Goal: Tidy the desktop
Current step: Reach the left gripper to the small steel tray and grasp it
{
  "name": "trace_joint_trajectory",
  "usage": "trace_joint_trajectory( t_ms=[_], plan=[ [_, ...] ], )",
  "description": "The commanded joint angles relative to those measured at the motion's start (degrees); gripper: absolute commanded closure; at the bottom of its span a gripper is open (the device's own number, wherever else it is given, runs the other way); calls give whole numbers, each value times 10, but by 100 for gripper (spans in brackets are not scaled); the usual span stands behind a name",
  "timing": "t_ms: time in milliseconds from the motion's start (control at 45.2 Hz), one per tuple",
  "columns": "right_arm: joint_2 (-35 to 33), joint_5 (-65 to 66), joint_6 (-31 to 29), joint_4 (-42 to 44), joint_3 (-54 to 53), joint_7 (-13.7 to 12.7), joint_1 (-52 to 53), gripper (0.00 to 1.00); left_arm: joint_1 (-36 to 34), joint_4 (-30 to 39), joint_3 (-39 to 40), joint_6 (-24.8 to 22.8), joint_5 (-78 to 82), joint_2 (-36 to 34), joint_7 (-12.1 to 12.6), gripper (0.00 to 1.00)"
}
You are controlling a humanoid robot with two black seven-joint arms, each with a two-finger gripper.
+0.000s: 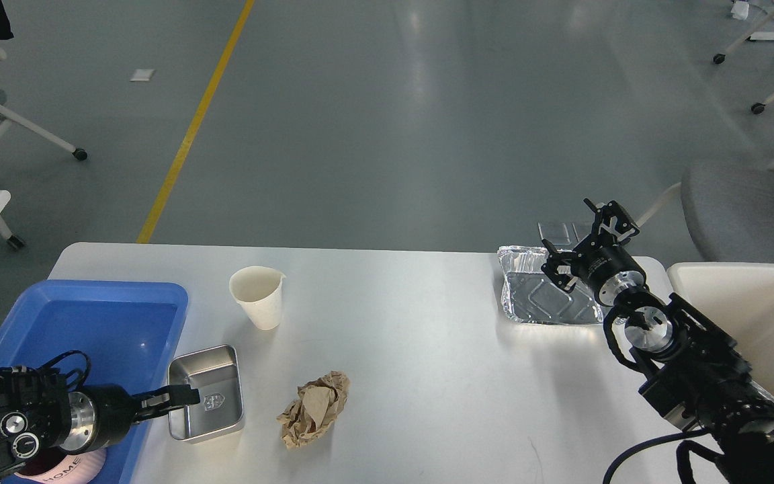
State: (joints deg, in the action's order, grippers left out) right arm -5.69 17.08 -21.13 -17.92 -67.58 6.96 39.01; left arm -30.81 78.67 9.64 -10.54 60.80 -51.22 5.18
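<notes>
The white desktop (414, 323) holds a paper cup (257, 296), a crumpled brown paper ball (314, 409), a small steel tray (216, 420) and a foil tray (541, 299). My left gripper (175, 402) reaches in low from the left. Its fingers look slightly apart at the steel tray's left rim, one finger over the tray's inside. It holds nothing. My right gripper (585, 242) is open with its fingers spread wide. It hovers over the foil tray's far right corner, empty.
A blue plastic tray (91, 316) sits at the desk's left end, with a pink mug (58, 464) at its near end under my left arm. A cream-white bin (750, 316) stands off the right edge. A grey chair (750, 208) is behind it.
</notes>
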Motion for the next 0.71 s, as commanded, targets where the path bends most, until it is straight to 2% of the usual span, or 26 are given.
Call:
trace_joint_trajectory(
  t_ms=[0, 243, 487, 686],
  plan=[
    [-1, 0, 0, 0, 1, 0, 0, 0, 3, 0, -2, -1, -1, 1, -1, 54],
    [-1, 1, 0, 0, 0, 0, 0, 0, 10, 0, -9, -1, -1, -1, -3, 61],
    [-6, 0, 0, 0, 1, 0, -1, 0, 17, -3, -9, -2, -1, 1, -4, 75],
    [-6, 1, 0, 1, 1, 0, -5, 0, 16, -4, -9, -4, -1, 1, -4, 91]
  ],
)
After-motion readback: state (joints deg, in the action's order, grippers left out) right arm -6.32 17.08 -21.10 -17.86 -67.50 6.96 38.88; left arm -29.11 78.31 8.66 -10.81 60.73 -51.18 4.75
